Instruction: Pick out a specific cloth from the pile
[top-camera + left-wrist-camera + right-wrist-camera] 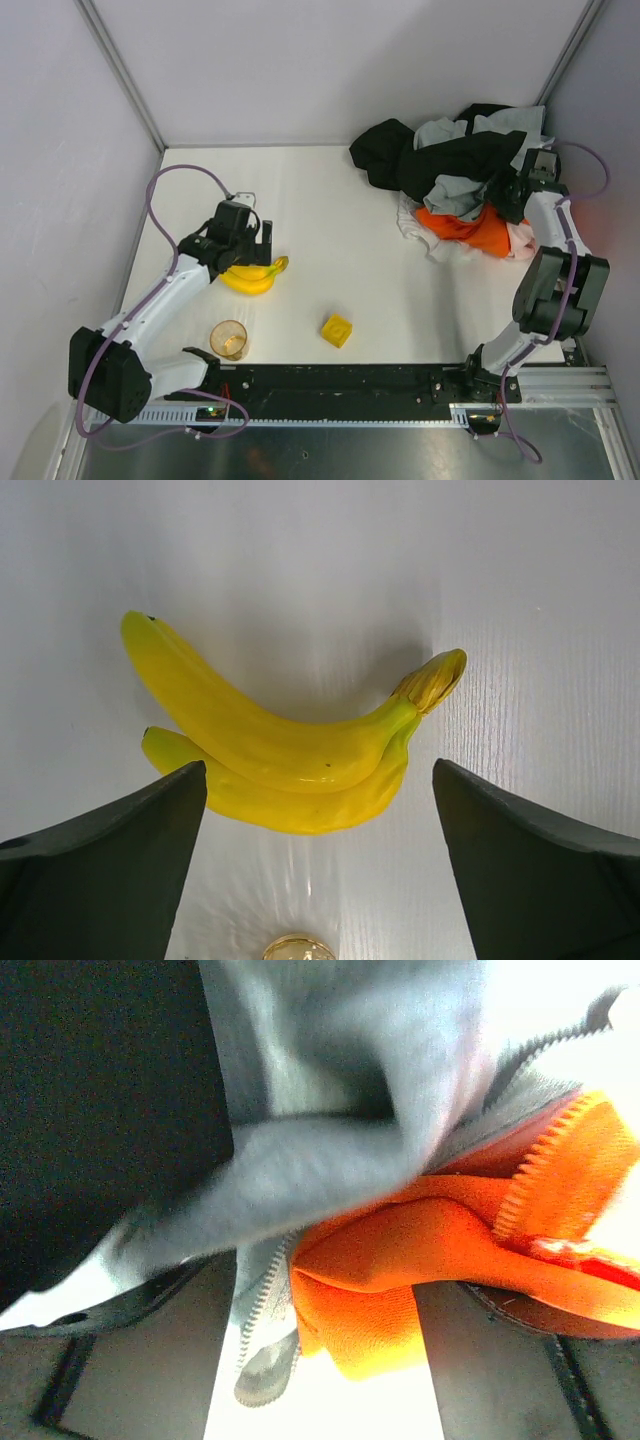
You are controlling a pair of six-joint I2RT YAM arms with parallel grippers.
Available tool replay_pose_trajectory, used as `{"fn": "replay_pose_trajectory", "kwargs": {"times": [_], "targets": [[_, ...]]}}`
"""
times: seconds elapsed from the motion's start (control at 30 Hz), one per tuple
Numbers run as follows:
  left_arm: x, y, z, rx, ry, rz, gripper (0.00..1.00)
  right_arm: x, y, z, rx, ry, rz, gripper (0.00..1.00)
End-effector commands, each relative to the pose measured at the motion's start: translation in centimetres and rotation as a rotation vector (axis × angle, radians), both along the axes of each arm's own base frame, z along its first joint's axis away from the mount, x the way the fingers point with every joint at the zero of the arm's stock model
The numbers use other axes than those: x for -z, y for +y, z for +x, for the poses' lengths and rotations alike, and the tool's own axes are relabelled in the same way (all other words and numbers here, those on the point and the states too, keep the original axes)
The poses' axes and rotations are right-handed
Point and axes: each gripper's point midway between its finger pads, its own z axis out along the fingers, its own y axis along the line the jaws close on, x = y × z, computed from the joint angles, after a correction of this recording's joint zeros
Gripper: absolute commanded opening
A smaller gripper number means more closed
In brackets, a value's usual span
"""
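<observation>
From my seat, the white counter point(330, 200) starts with an amber cup point(229, 340) and a yellow block point(337, 330) just past the arm bases. Next comes the banana bunch point(255, 277), with the left claw point(243, 235) hanging over it, fingers spread wide. Far right, in the corner of the pale walls point(330, 70), the pile point(450, 160) heaps black, grey and orange. The cloth point(408, 222) peeks white from under its near left edge. The right claw point(512, 190) is nosed into the heap. Only its wrist view shows the fingers point(130, 1305) apart, with grey and orange zippered fabric draped between them.
</observation>
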Motion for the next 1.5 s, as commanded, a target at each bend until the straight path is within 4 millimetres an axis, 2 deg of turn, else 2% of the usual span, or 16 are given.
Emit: {"fn": "replay_pose_trajectory", "kwargs": {"times": [0.0,0.1,0.27,0.4,0.53,0.77,0.93,1.27,1.47], "targets": [[-1.9,-0.5,0.5,0.0,-0.06,-0.039,1.0,-1.1,2.0,-4.1,-0.035,0.061,0.009,0.78],[-2.0,-0.6,0.5,0.001,-0.06,-0.04,1.0,-3.3,2.4,-5.5,-0.031,0.015,-0.001,0.83],[-2.0,-0.6,0.5,0.003,-0.061,-0.044,1.0,-6.5,3.3,-8.0,-0.028,-0.061,-0.004,0.86],[-2.1,-0.8,0.4,0.009,-0.063,-0.051,1.0,-7.7,4.7,-9.8,-0.051,-0.114,0.017,0.9],[-2.4,-0.8,0.3,0.014,-0.072,-0.059,1.0,-8.0,6.0,-11.1,-0.079,-0.138,0.038,0.91],[-3.8,-1.2,0.1,0.038,-0.132,-0.1,1.0,-6.8,7.9,-13.0,-0.113,-0.124,0.052,0.95],[-5.1,-1.9,-0.2,0.078,-0.19,-0.149,1.0,-4.9,8.9,-14.3,-0.13,-0.087,0.058,0.97],[-8.5,-4.3,-1.1,0.22,-0.319,-0.279,1.0,-2.5,9.9,-16.7,-0.15,-0.043,0.065,0.99],[-10.0,-7.0,-0.7,0.277,-0.315,-0.409,1.0,0.4,11.6,-17.8,-0.166,-0.002,0.11,0.99]]}}
